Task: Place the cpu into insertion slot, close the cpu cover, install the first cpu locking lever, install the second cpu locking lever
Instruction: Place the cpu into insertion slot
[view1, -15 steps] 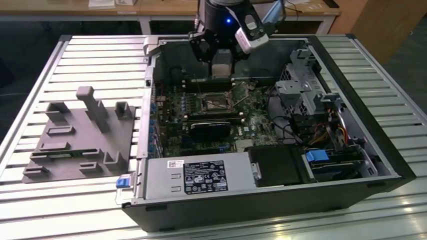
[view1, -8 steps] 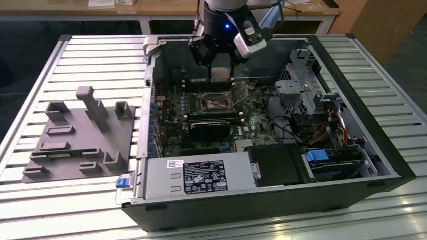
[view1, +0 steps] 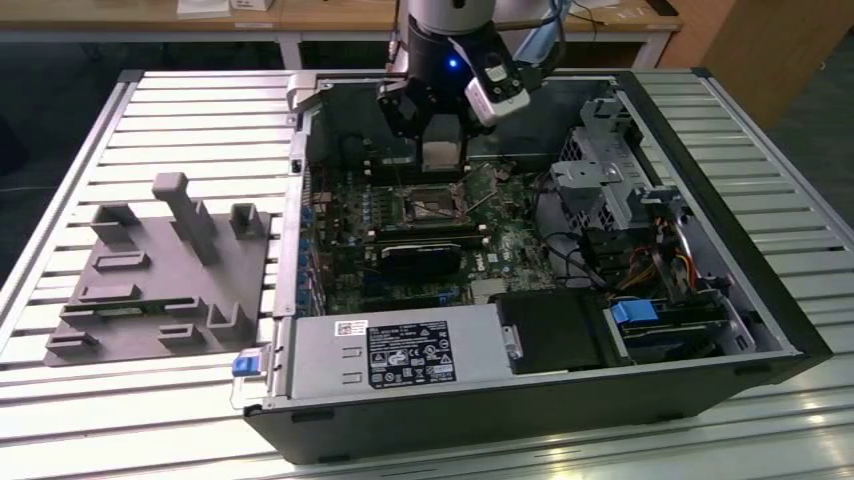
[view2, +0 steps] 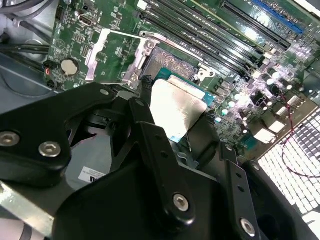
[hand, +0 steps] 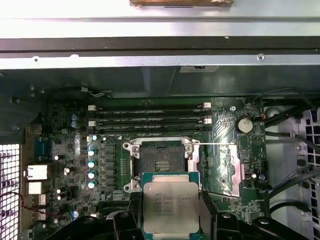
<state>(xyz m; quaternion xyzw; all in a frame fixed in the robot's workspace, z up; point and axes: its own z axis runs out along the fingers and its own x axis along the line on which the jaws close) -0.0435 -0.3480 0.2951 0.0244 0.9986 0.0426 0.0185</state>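
Setting: a robotics lab or test workshop for computer assembly. Evidence in the exterior view: a slatted aluminium bench (view1: 147, 110) carries an open desktop computer case (view1: 534, 415) laid on its side with the motherboard (view1: 350, 255) exposed. Beside it sits a grey moulded parts fixture (view1: 147, 290), and a robot arm (view1: 447, 40) reaches in from above, its tool (hand: 171, 222) gripping the cpu (hand: 171, 202) in the first wrist view. Background: pale wooden tables (view1: 334, 15) stand along the far side, as in a shared workroom.
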